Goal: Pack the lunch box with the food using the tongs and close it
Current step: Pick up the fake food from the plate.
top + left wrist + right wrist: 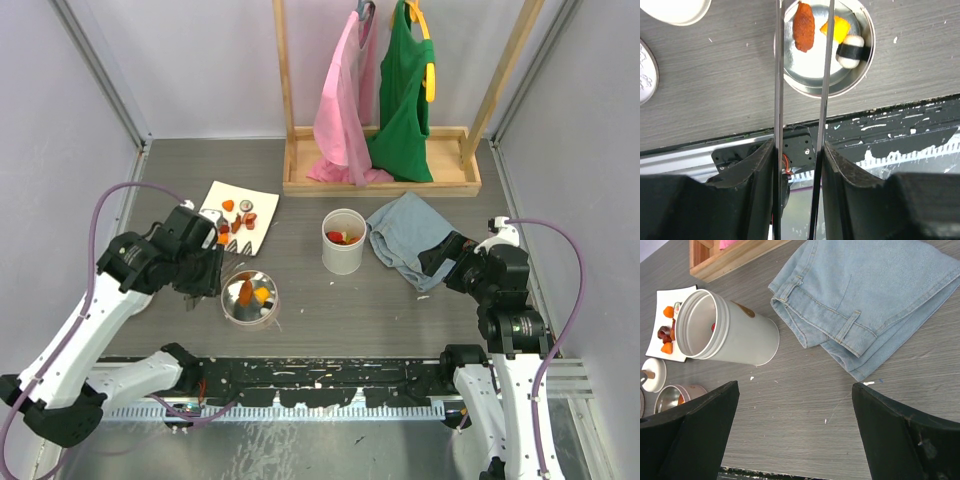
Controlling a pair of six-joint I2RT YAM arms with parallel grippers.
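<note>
My left gripper (799, 150) is shut on the tongs (778, 75); their two thin metal arms run up between my fingers and reach over a small round metal tin (852, 80). In the tin lie an orange-brown piece (804, 26), an orange piece (837, 27) and a white piece with a black band (852, 50). In the top view the left gripper (207, 270) sits just left of this tin (250, 298). More food (232, 216) lies on a white plate (258, 205). A tall white lunch box jar (343, 250) stands open with food inside. My right gripper (795, 395) is open and empty over the edge of the folded blue jeans.
Folded blue jeans (412, 238) lie between the jar and the right arm. A wooden clothes rack (380, 175) with pink and green garments stands at the back. A white lid (654, 374) lies near the tin, and a white patterned disc (645, 70) shows at the left edge.
</note>
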